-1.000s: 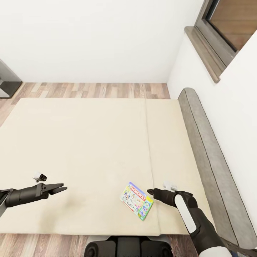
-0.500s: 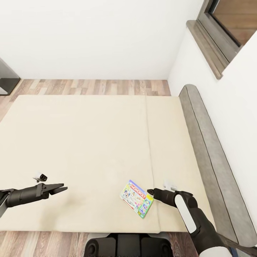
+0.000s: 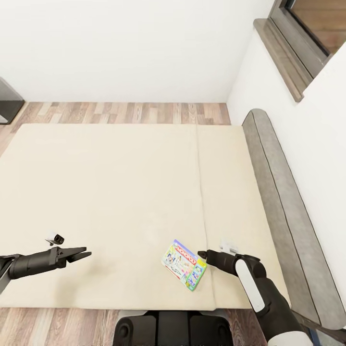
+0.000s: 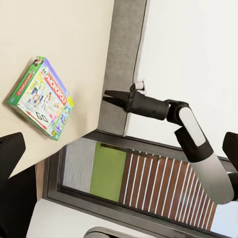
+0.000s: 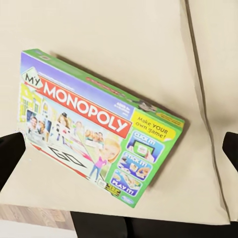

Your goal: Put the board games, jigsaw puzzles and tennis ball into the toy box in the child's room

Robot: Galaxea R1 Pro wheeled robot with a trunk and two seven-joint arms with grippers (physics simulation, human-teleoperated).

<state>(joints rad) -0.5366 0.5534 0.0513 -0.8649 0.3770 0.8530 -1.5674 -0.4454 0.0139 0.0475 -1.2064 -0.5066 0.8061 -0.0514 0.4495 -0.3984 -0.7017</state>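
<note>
One board game, a Monopoly carton (image 3: 184, 265) with green edges, lies flat near the front edge of the cream bed (image 3: 110, 192). My right gripper (image 3: 202, 253) hovers just right of it, level with its upper corner and apart from it. The right wrist view shows the carton (image 5: 96, 136) between and beyond the widely spread fingers (image 5: 11, 158), so this gripper is open and empty. My left gripper (image 3: 85, 253) hangs open over bare bed far to the left. The left wrist view shows the carton (image 4: 40, 97) and the right gripper (image 4: 106, 95) beside it.
A grey padded headboard (image 3: 278, 192) runs along the bed's right side against the white wall, under a dark-framed window (image 3: 307, 33). A strip of wood floor (image 3: 125, 113) lies beyond the bed. A dark furniture corner (image 3: 7, 103) shows at far left.
The whole head view has shifted slightly, so the camera moved. Both arms hold their poses and the carton lies where it was.
</note>
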